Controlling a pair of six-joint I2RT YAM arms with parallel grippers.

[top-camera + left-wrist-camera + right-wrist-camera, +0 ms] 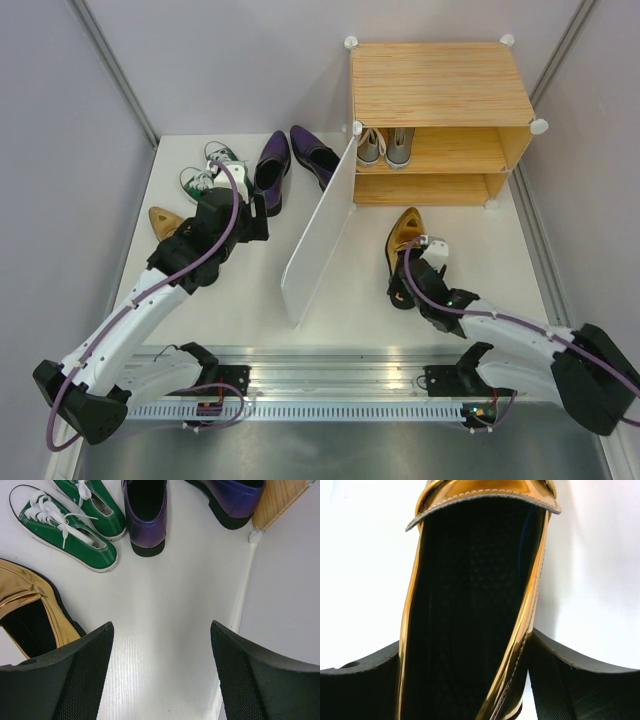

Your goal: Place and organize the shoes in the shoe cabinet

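Observation:
My right gripper [466, 640] is shut on the heel end of a shiny gold pointed shoe [470, 605]. That shoe [405, 235] lies on the table in front of the shoe cabinet [440, 85], whose white door [322, 225] stands swung open. Grey sneakers [385, 145] sit on its upper shelf. My left gripper [161, 645] hangs open over bare table, nothing between its fingers. Around it lie the other gold shoe [30, 615], green sneakers [75, 540] and two purple dress shoes [145, 515], [235, 497].
The open door [285, 595] stands just right of my left gripper and splits the table in two. The lower shelf [420, 188] shows nothing on it. Grey walls close in the table on both sides and at the back.

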